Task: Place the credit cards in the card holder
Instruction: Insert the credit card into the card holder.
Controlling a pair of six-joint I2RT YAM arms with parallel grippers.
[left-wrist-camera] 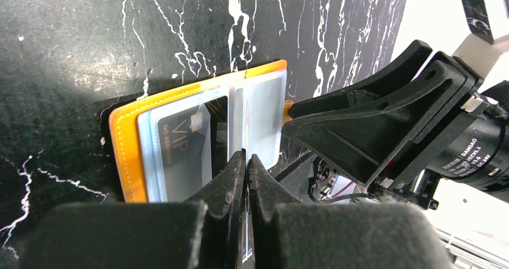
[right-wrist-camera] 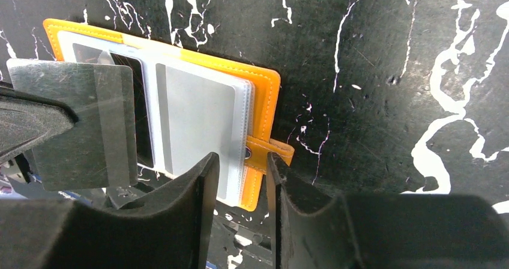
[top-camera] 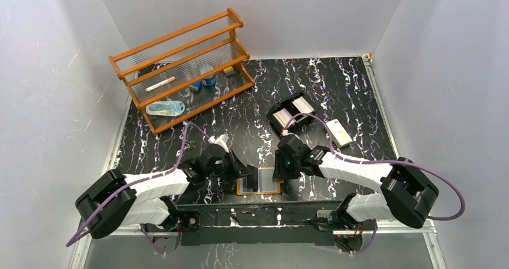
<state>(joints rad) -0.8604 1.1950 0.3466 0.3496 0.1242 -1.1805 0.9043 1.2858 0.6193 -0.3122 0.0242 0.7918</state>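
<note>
The orange card holder (top-camera: 259,190) (left-wrist-camera: 123,152) (right-wrist-camera: 268,101) lies open at the table's near edge. My left gripper (top-camera: 249,174) (left-wrist-camera: 246,158) is shut on one clear sleeve page (right-wrist-camera: 72,125) and holds it upright. A dark card marked VIP (left-wrist-camera: 180,152) sits in the left-hand sleeve. My right gripper (top-camera: 281,170) (right-wrist-camera: 240,161) hangs open just above the holder's right edge, its jaws on either side of the snap tab (right-wrist-camera: 273,151), with nothing held. White credit cards (top-camera: 292,111) stand in stacks in a black tray further back.
The black two-compartment tray (top-camera: 274,109) sits behind the right arm, with a cream oblong box (top-camera: 340,132) to its right. An orange wooden rack (top-camera: 180,65) with small items stands at the back left. White walls close the sides.
</note>
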